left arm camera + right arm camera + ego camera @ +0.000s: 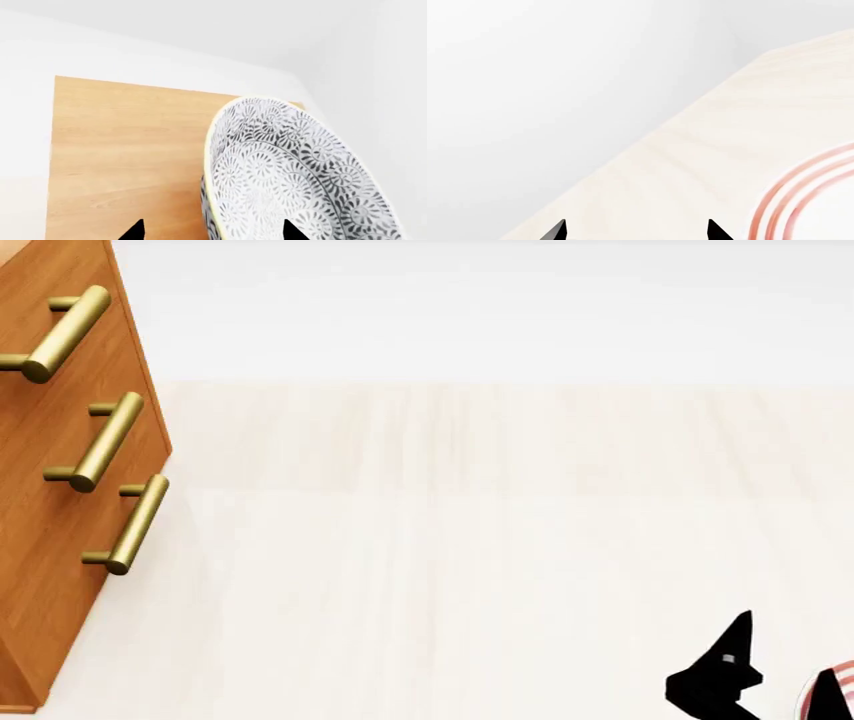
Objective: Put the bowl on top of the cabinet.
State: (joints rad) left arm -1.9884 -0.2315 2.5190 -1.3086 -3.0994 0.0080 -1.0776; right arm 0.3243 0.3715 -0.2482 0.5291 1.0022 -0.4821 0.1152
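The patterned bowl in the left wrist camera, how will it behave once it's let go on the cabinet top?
The bowl looks rigid glazed ceramic, so probably slippery and chippable. It sits tilted over the cabinet top, so it may rock before settling. Its round shape could let it roll if released on edge.

Little of the robot shows. In the left wrist view, two matte black, pointed fingers [133, 231] rise from the lower edge as sharp triangular tips, without markings. The right wrist view shows the same pair of plain black fingers [715, 231], tapering to points. From the head view, the right gripper [721, 675] appears as an angular black form with two spike-like tips.
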